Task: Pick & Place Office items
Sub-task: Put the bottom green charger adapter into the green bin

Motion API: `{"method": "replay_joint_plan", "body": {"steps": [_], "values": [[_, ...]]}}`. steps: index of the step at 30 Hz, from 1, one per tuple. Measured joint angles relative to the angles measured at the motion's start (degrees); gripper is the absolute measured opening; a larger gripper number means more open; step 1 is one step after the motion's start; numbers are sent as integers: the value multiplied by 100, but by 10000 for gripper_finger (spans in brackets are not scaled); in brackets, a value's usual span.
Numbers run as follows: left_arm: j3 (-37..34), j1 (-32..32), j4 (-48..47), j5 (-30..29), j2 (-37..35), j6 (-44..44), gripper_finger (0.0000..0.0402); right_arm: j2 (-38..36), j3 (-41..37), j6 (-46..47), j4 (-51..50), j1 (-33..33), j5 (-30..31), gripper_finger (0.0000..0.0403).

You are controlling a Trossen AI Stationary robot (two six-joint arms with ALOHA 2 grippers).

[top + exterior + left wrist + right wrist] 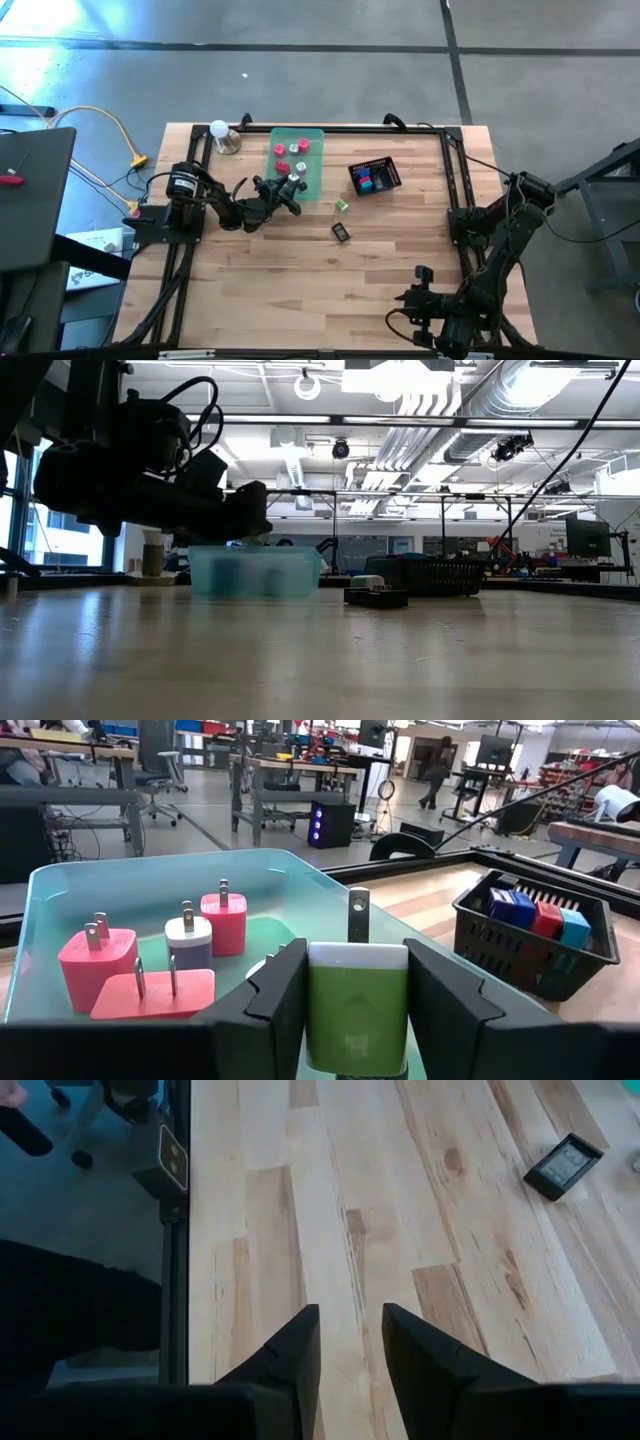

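High view, entries from left to right. Left gripper [291, 190]: reaches over the near edge of the green tray [312, 160], fingers [290, 1005] clamped on a green-and-white charger [357, 1005], prongs up, held above the tray's floor. Green tray: translucent, rectangular, at the tabletop's [300, 280] far middle, close to the back rail. Contents seen from the left wrist view: pink charger [97, 958] nearest one wall, red charger [150, 994] lying flat just beside it, lavender-and-white charger [187, 941] upright, second pink charger [224, 921] upright behind it; the four are bunched on one side, and a white charger stands beside them, partly hidden behind the gripper. Loose green piece [342, 205]: on the wood just off the tray's near right corner. Black piece [341, 232]: flat on the wood nearer the front, apart from the tray. Black mesh basket [375, 176]: right of the tray, a gap between them, holding blue, red and teal pieces [535, 912]. Open wood runs across the whole near half of the tabletop. Right gripper [418, 297]: low at the near right corner, well apart from all items, fingers [290, 1355] slightly apart with nothing between them, over bare boards beside the tabletop's edge.
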Motion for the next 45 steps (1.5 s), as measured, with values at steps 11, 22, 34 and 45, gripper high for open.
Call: {"method": "replay_joint_plan", "body": {"steps": [11,22,34,45], "values": [[0,-2,-11,5,4,-4,143,0,0,-2,-3,0,-2,97],[2,11,-54,322,7,205,145,0,0,-4,-4,0,-4,97],[2,-181,-203,-129,-128,413,145,0,0,-4,-7,0,-13,97],[95,-602,-1014,-833,-560,-82,145,0,0,-4,-7,0,-7,97]]}}
